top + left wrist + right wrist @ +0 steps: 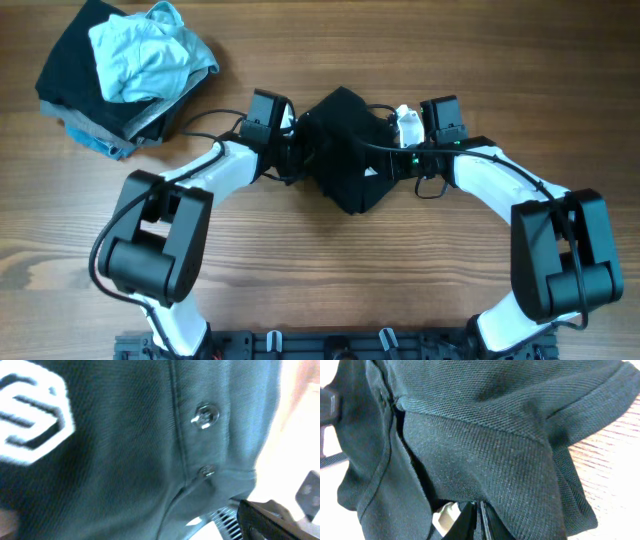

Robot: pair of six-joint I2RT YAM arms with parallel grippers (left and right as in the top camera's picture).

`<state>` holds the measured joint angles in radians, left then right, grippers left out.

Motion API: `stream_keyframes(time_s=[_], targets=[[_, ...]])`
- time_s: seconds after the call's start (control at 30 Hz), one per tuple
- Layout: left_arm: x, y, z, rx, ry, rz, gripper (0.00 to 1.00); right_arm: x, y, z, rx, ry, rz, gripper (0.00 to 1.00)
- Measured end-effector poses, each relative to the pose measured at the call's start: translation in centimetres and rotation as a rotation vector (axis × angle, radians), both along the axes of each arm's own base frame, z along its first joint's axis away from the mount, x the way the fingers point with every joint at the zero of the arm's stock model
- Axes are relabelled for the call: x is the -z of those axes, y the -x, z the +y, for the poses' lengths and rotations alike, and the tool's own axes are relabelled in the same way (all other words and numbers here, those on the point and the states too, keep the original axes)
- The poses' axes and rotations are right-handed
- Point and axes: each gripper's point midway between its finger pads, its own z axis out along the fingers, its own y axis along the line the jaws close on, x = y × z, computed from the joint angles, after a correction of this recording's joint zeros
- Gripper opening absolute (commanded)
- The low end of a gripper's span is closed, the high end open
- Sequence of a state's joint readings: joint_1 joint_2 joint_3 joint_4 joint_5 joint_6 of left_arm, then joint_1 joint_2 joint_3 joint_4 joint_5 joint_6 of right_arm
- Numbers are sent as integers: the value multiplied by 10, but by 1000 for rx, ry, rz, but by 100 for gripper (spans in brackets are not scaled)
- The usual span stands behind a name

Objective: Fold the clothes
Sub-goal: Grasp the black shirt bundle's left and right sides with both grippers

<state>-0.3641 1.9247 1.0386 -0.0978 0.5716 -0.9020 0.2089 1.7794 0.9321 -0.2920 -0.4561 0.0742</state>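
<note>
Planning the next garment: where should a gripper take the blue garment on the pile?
Pinch the blue garment at its bunched right edge, which overhangs the pile. Come from above on that side. The left gripper is the nearer one.

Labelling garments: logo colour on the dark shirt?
White logo on the dark shirt; clearest in left wrist view.

Black shirt (345, 150), clothes pile (125, 70) well apart
</note>
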Motion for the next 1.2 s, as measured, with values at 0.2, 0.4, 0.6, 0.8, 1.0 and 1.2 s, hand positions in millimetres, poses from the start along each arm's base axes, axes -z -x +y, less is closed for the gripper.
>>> stream_keyframes(time_s=[0.2,0.4,0.6,0.8,1.0,1.2], targets=[[13,-7,-31,36,28,-55,36,1,2,0,0,2,8,8],[28,1,-33,43,-14,-32,4,1,3,-1,0,3,15,8],[28,3,8,31,14,66,4,3,15,3,-27,-18,62,12],[28,-4,33,28,31,45,17,-47,9,27,-136,-167,-85,20],[23,2,16,91,35,8,70,-53,-2,32,-156,-191,-148,14],[-1,-1,2,134,82,-51,98,18,-2,18,-120,-81,-19,11]])
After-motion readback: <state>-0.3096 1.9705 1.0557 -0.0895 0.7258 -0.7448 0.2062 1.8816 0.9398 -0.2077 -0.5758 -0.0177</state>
